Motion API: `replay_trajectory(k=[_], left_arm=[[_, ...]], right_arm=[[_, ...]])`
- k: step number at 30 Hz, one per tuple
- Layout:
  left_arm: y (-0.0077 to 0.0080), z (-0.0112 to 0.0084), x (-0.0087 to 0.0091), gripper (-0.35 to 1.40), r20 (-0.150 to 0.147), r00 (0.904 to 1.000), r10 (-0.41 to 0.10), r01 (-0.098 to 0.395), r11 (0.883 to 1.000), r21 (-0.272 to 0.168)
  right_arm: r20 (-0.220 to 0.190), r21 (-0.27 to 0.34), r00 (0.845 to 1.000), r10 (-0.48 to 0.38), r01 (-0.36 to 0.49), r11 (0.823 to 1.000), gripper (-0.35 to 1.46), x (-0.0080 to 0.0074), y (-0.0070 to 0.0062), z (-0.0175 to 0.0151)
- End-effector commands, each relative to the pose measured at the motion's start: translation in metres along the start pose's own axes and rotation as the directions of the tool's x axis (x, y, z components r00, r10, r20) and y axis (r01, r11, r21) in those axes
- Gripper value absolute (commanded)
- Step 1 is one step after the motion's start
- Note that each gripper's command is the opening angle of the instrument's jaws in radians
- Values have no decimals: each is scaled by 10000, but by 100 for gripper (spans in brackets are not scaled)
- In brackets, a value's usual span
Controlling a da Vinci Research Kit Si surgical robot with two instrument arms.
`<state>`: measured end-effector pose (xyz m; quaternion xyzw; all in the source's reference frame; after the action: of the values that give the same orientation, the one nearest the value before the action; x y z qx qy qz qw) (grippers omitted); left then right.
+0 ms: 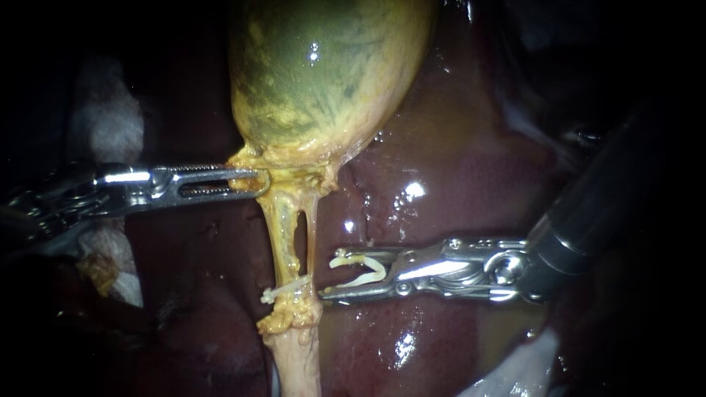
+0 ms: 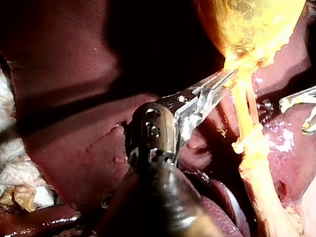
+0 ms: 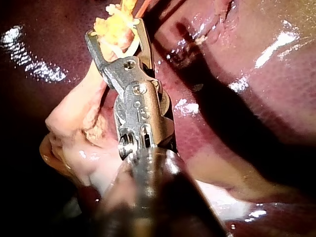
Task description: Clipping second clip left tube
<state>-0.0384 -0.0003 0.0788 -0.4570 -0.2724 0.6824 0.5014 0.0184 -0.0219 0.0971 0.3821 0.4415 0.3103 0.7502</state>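
Right instrument (image 1: 351, 276), endoscope view: jaws stand apart and cradle a loaded clip (image 1: 359, 269) from both sides. The tips are just beside the thin right tube (image 1: 313, 228) and not yet around any tube. Left tube (image 1: 278, 229), the thicker one, lies beyond it. It runs from the gallbladder (image 1: 323, 66) neck down to a seated clip (image 1: 285, 289). Left instrument (image 1: 257, 182) is clenched on the gallbladder neck, and both tubes look taut.

Judgement: the slit between the tubes is the edge to thread. One jaw should pass through it so the clip takes the left tube alone, square across, above the seated clip with a gap between. Free room lies over bare liver (image 1: 456, 162) on the right.

Left wrist view: left instrument (image 2: 223, 80) bites where the gallbladder (image 2: 252, 24) narrows. Left tube (image 2: 242, 106) is stretched straight, and right instrument (image 2: 303, 116) stands apart from it.

Right wrist view: right instrument (image 3: 118, 30) carries the loaded clip (image 3: 129, 47) between its jaws, with yellow tissue at the tips. Cannot tell whether any of it lies inside.
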Motion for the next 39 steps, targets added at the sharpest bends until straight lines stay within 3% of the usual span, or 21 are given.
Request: replay_trajectory(k=[1,6,18,28,39], left_arm=[[0,0,0,-35,7,10000,0,0,10000,0],[0,1,0,-35,5,10000,3,-3,10000,1],[1,3,-1,-35,5,10000,14,-14,10000,-7],[2,5,-2,-35,4,10000,27,-27,10000,-13],[3,7,-3,-35,30,10000,33,-33,10000,-5]], right_arm=[[12,18,9998,210,-210,9998,58,1,0,6],[-4,4,9989,476,-476,9989,58,6,1,21],[-43,-50,9972,751,-752,9972,57,6,32,34],[-73,-89,9963,853,-854,9963,55,5,37,44],[-98,-193,9973,731,-733,9971,51,-12,59,57]])
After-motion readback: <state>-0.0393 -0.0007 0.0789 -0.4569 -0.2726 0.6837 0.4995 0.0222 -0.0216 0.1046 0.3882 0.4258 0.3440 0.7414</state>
